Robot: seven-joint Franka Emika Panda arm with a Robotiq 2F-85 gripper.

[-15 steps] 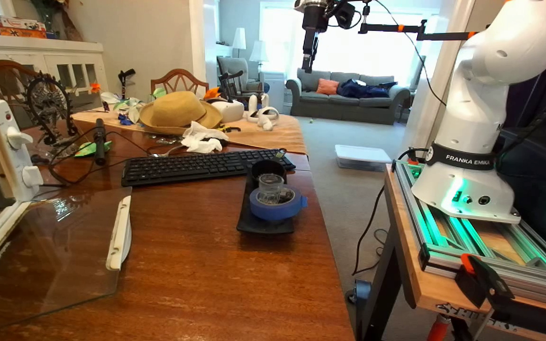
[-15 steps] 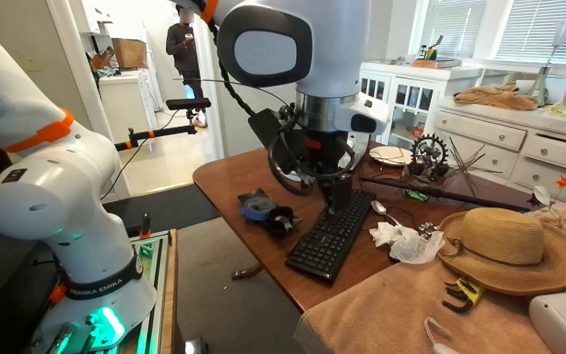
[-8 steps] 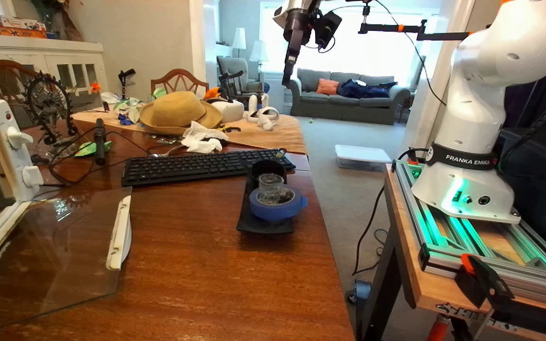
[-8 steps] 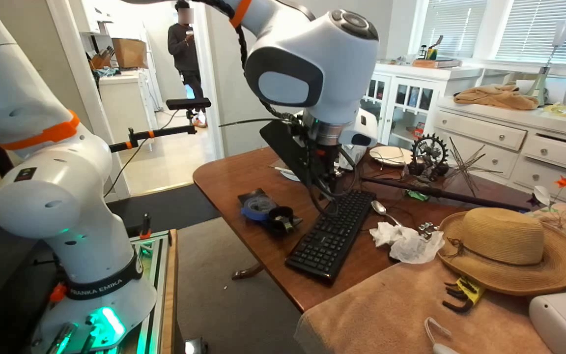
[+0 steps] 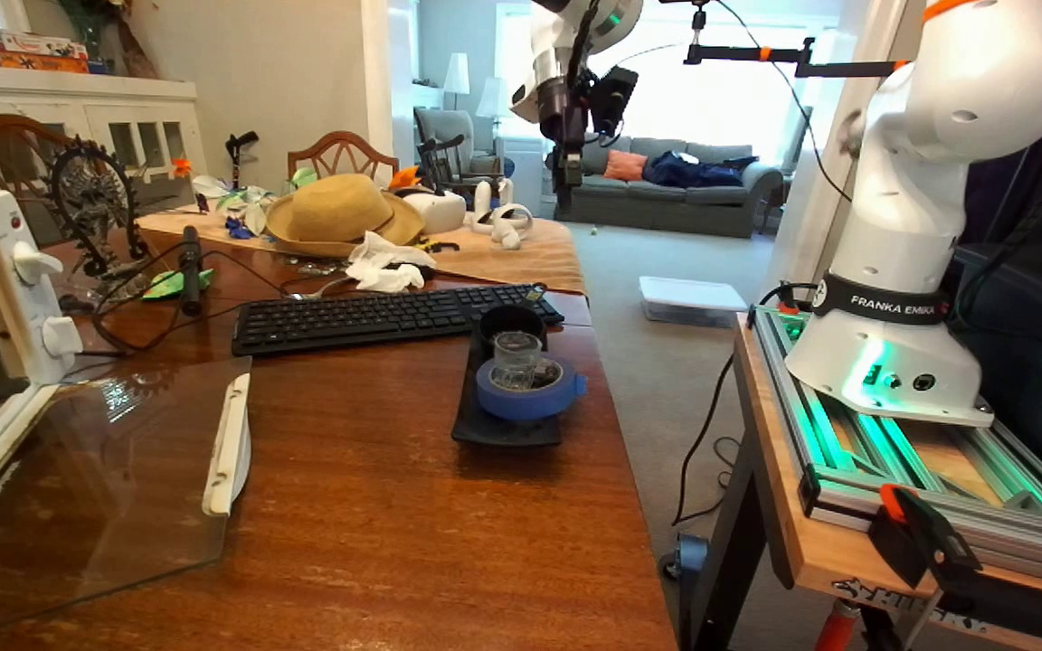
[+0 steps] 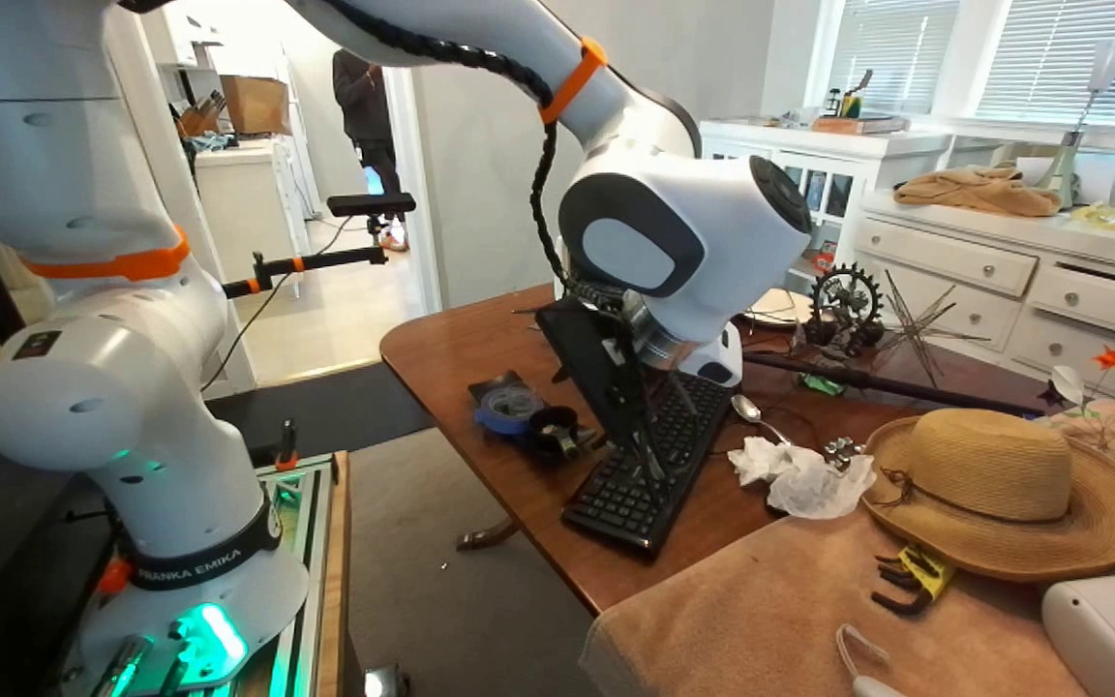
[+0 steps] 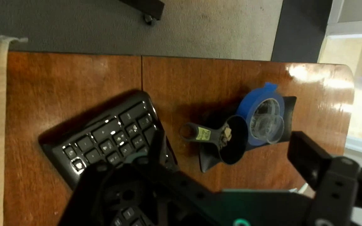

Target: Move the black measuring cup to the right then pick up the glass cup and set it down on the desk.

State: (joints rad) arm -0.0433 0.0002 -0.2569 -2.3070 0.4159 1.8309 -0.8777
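The window (image 5: 702, 104) burns out white, and glare patches the glossy desk (image 7: 187, 81).

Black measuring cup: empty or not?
Not empty: the wrist view shows brownish bits inside the black measuring cup.

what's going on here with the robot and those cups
A robot arm holds its jaws open over the desk, gripping nothing, so neither cup is being handled. The black measuring cup, with brownish bits inside, sits on a black tray beside a roll of blue tape; the glass cup stands in the roll's ring.
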